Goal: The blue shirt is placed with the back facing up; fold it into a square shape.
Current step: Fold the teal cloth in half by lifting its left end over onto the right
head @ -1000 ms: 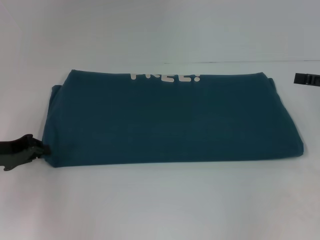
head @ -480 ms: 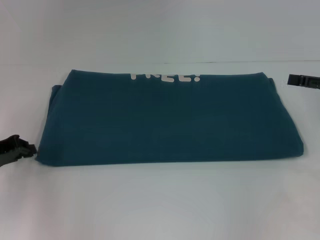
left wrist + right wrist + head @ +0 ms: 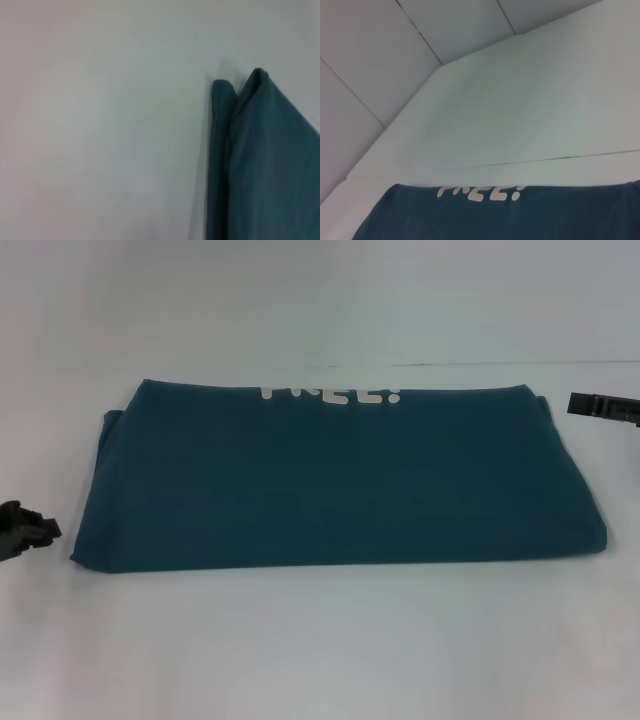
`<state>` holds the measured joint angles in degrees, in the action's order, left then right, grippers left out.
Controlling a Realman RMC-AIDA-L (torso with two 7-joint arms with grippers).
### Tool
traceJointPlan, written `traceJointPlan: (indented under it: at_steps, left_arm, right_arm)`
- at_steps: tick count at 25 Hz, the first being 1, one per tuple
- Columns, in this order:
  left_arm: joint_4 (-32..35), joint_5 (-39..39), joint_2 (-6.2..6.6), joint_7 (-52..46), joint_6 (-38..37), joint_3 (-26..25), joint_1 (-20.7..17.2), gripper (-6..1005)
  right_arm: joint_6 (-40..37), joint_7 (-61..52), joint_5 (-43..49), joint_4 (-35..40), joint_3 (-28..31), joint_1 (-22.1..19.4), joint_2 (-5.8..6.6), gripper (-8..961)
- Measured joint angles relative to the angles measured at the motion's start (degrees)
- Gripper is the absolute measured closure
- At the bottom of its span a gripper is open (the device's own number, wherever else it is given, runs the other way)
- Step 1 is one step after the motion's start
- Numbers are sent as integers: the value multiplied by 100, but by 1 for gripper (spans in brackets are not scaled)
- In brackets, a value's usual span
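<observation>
— Where was your blue shirt (image 3: 340, 480)?
— Folded flat on the white table (image 3: 320, 640), lettering at its far edge.
— Your tools?
— Left tool (image 3: 25, 528) and right tool (image 3: 603, 406) flanked it, untouching; the left was nearly closed, the right's grip state couldn't be told.

- The blue shirt (image 3: 340, 475) is laid folded across the middle of the counter (image 3: 320, 640).
- The left claw (image 3: 25, 528) is found left of the shirt's near left corner, apart from it.
- The right claw (image 3: 603, 407) is placed right of the far right corner.
</observation>
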<state>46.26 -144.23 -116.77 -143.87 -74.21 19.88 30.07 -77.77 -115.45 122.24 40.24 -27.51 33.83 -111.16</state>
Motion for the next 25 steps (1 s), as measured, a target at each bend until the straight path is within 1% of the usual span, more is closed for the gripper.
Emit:
traceJointPlan:
  at_steps: [3,5,8,11,16,19,24,25]
  left_arm:
    - [34,2,36,22,-320,-261,-40,869]
    - [106,2,41,29,-521,-325,-91,844]
    - [166,-20,18,18,-790,-286,-140,806]
    - [148,-48,-5,20,-832,-199,-140,769]
    - [45,-54,-29,32,-705,-114,-101,528]
    - [-13,-51,-37,12,-547,-43,-93,325]
    - [-166,-55,-39,16,-423,-28,-8,107]
    - [-185,-56,-39,20,-410,-28,8,108]
  right_arm:
    - [0,1,0,0,0,-14,15,34]
    - [-1,4,0,0,0,-20,24,34]
    - [-1,9,0,1,0,-31,32,34]
    - [-2,1,0,22,0,-36,43,34]
    - [-31,-19,1,42,-4,-41,54,34]
    - [-33,-25,1,49,-12,-37,60,34]
    - [-37,-28,1,54,-5,-35,61,35]
    - [-37,-28,1,54,-3,-35,61,35]
